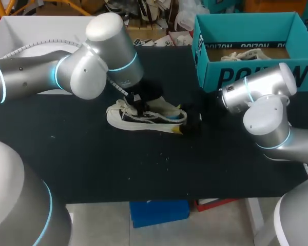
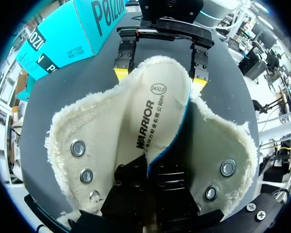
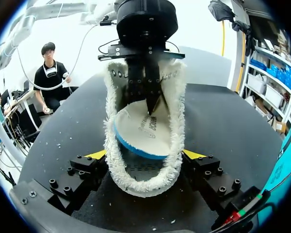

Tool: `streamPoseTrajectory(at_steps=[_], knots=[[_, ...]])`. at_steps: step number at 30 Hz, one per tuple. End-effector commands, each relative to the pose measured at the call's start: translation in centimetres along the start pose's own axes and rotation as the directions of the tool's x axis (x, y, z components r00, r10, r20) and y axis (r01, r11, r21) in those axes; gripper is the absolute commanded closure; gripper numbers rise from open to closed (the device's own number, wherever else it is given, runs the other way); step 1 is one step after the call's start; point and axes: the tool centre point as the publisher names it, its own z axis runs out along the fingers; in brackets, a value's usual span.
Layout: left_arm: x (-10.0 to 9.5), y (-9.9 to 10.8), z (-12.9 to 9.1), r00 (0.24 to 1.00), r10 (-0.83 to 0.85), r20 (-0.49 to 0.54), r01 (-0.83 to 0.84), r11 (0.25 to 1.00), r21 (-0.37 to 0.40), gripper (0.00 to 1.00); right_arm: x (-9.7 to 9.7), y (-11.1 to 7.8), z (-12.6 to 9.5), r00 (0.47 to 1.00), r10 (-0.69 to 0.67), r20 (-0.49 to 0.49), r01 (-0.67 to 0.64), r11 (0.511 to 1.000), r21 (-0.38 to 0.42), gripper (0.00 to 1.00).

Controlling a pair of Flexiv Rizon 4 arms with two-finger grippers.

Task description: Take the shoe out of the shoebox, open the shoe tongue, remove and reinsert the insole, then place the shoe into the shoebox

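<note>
A white shoe (image 1: 143, 119) with a fleece lining (image 2: 92, 131) lies on its sole in the middle of the black table, heel toward my right arm. Over its opening my left gripper (image 1: 137, 105) is shut on the middle of the cream, blue-edged insole (image 2: 160, 116). The insole (image 3: 140, 131) tilts up out of the shoe. My right gripper (image 3: 145, 156) holds the heel, one yellow tip pressed on each side of the fleece collar. In the head view the right gripper (image 1: 191, 124) sits at the shoe's heel end.
The teal shoebox (image 1: 256, 72) stands open at the back right, behind my right arm, with something pale lying inside. Bare black table lies in front of the shoe and to its left.
</note>
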Motion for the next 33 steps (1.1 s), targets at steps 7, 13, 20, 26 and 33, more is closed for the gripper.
streamPoseTrajectory(at_steps=[7, 13, 20, 26, 33], knots=[[0.1, -0.8, -1.8, 0.998, 0.031, -0.051, -0.025, 0.994, 0.108, 1.00, 0.1, -0.4, 0.0, 1.000, 0.000, -0.002, 0.000, 1.000, 0.002, 1.00], [0.9, -1.7, -3.0, 0.994, 0.071, -0.078, -0.058, 0.987, 0.152, 1.00, 0.1, -0.4, 0.0, 1.000, 0.000, -0.002, 0.000, 1.000, 0.002, 1.00], [1.2, -3.7, -1.3, 0.990, 0.107, -0.093, -0.093, 0.986, 0.141, 1.00, 0.1, -0.4, 0.0, 1.000, 0.000, -0.002, 0.000, 1.000, 0.002, 1.00], [1.1, -5.2, 0.0, 0.987, 0.135, -0.082, -0.123, 0.983, 0.135, 1.00, 0.1, -0.4, 0.0, 1.000, 0.000, -0.002, 0.000, 1.000, 0.002, 1.00], [1.6, -5.0, -0.4, 0.987, 0.151, -0.056, -0.139, 0.974, 0.179, 0.65, 0.1, -0.4, 0.0, 1.000, 0.000, -0.002, 0.000, 1.000, 0.002, 1.00]])
